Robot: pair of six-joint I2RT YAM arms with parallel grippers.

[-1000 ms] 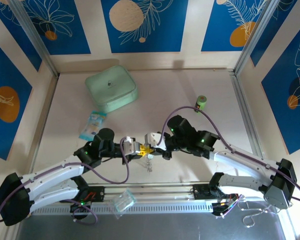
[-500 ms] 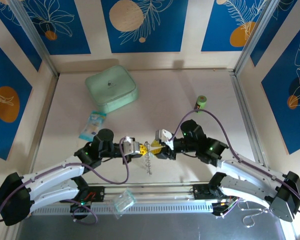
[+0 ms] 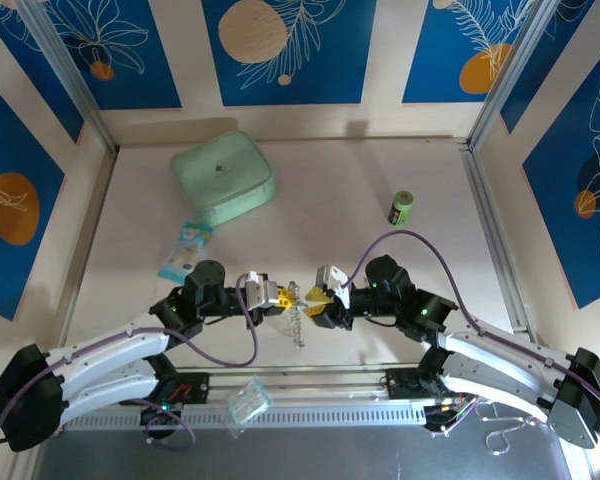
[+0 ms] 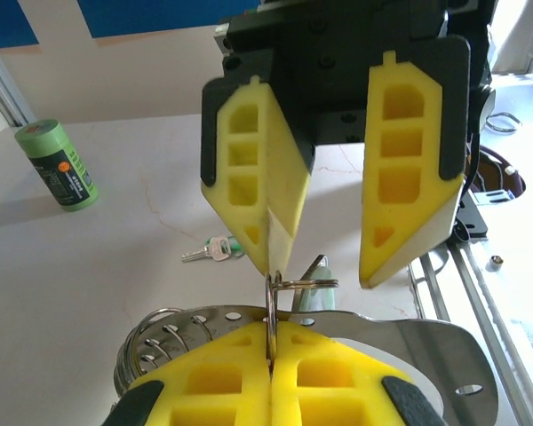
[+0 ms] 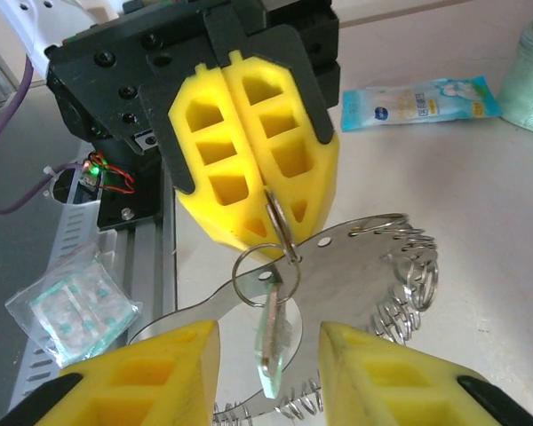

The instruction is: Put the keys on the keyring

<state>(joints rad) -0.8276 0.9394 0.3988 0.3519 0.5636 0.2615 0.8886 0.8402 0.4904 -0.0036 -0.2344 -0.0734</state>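
My left gripper is shut on one wire ring of the keyring, a silvery perforated metal plate edged with a coiled wire spring, which hangs below it. From the left wrist that pinched ring stands upright between the left gripper fingers. My right gripper faces it, open, its fingers either side of a linked ring and a pale tag. The right gripper touches nothing. The keys, one silver and one green-headed, lie on the table behind the right gripper.
A mint-green box sits at the back left and a blue-white packet lies near my left arm. A green can stands back right. A clear bag lies on the front rail.
My right arm has swung a little toward the near edge. Its gripper has drawn back slightly to the right of the left gripper. The left gripper has held still.
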